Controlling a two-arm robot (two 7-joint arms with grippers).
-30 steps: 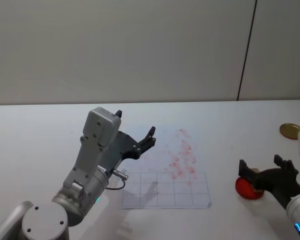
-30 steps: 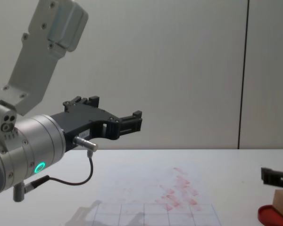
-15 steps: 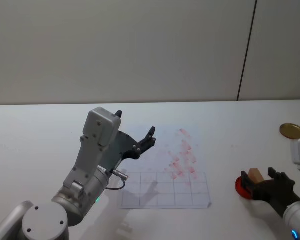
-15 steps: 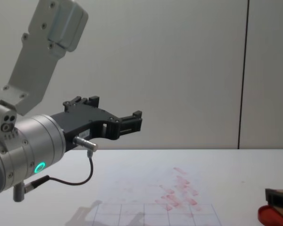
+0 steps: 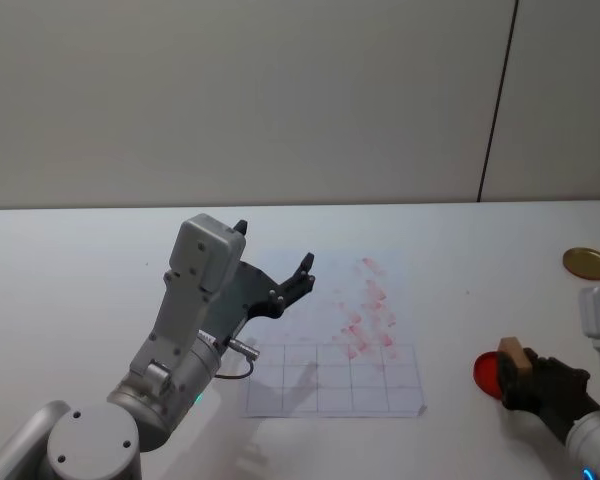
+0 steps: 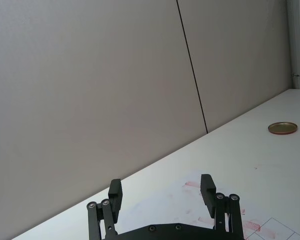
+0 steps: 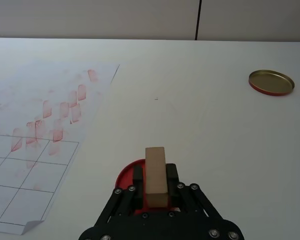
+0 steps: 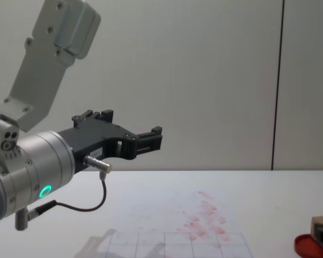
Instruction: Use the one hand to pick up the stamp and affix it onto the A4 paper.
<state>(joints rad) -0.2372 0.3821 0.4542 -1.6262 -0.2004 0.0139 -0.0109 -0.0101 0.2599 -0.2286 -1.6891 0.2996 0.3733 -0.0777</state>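
Jaws: left gripper (image 5: 273, 247) spread wide, nothing held; right gripper (image 7: 155, 173) clamped on the stamp (image 7: 155, 167).
Stamp: held upright over the red ink pad (image 5: 487, 372), right of the paper (image 5: 335, 345).
Lid (image 5: 588, 263): gold, laid far right, well apart.
Left arm: raised above the paper's far left corner.
Right arm: set low, near the table's right side.
Surface: white table (image 5: 80, 270), backed by grey wall panels.

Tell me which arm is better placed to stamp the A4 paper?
Right. The right gripper is shut on the stamp over the red ink pad; the left gripper hangs open, empty, near the A4 paper.
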